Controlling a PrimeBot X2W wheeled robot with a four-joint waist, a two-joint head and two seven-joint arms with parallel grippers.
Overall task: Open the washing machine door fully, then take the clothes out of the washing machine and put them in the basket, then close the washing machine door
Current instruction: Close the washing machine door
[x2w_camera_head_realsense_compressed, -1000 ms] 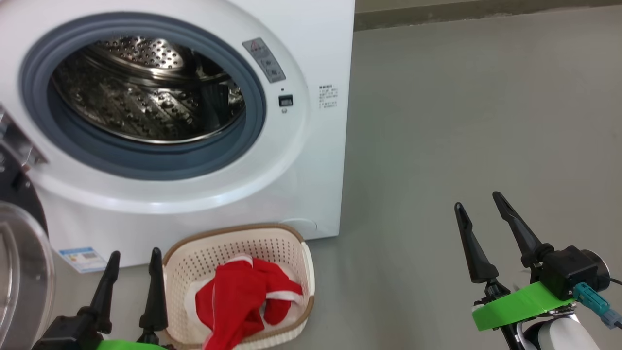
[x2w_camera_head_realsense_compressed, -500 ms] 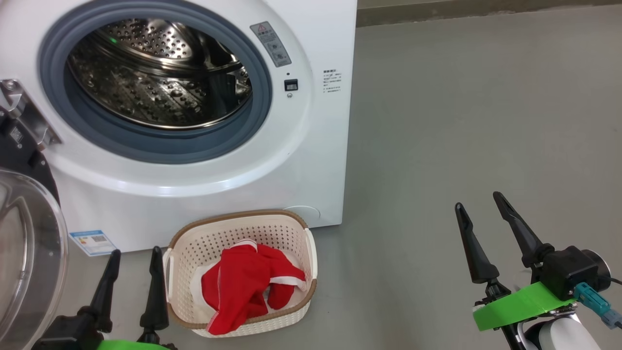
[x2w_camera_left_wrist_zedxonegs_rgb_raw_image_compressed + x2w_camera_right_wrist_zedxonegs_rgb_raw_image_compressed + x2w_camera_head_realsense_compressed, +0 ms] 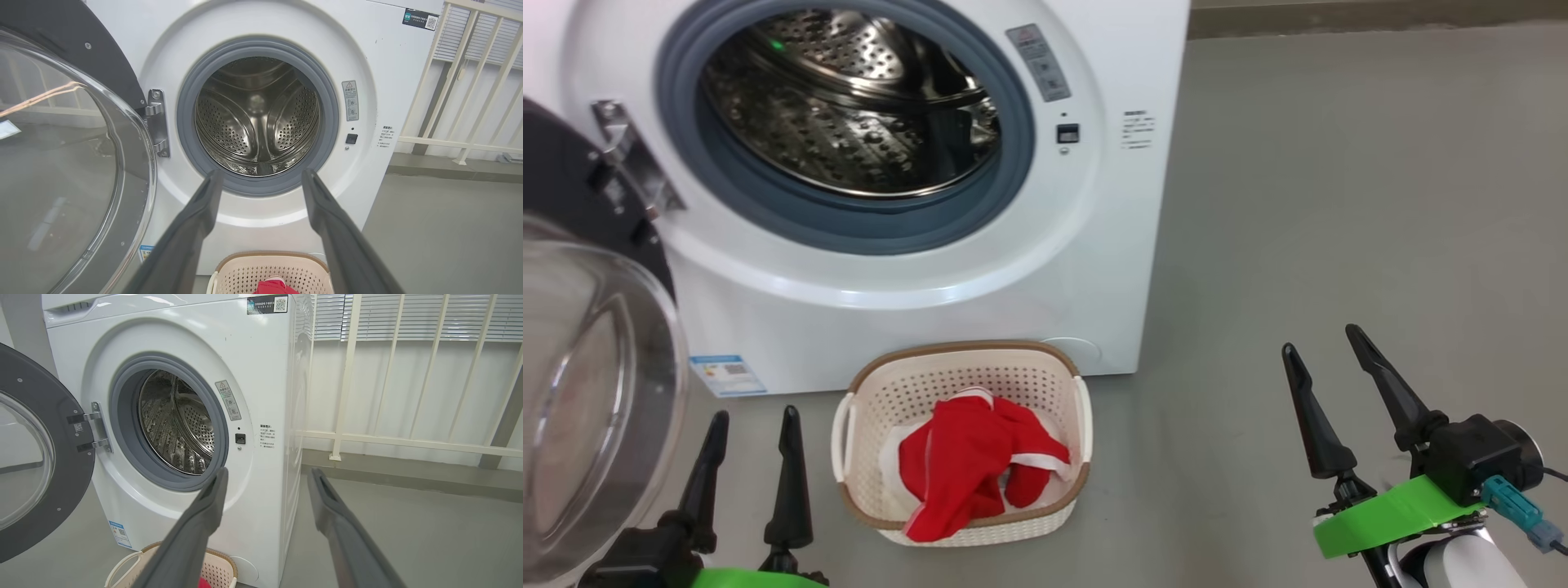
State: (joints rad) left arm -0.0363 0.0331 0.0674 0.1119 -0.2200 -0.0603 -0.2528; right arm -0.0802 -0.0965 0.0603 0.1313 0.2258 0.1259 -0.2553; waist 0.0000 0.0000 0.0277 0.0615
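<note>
Clothes (image 3: 964, 465), bright red, white trim, in basket (image 3: 947, 385)

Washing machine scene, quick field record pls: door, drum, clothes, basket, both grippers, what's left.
washing machine door: swung wide open, hinge at the left of the opening in the head view
drum: no clothes visible inside
basket: on the floor, in front of the washing machine
clothes: red, lying in the basket
left gripper: open, empty, beside the basket
right gripper: open, empty, over the floor
remaining: close the door
</note>
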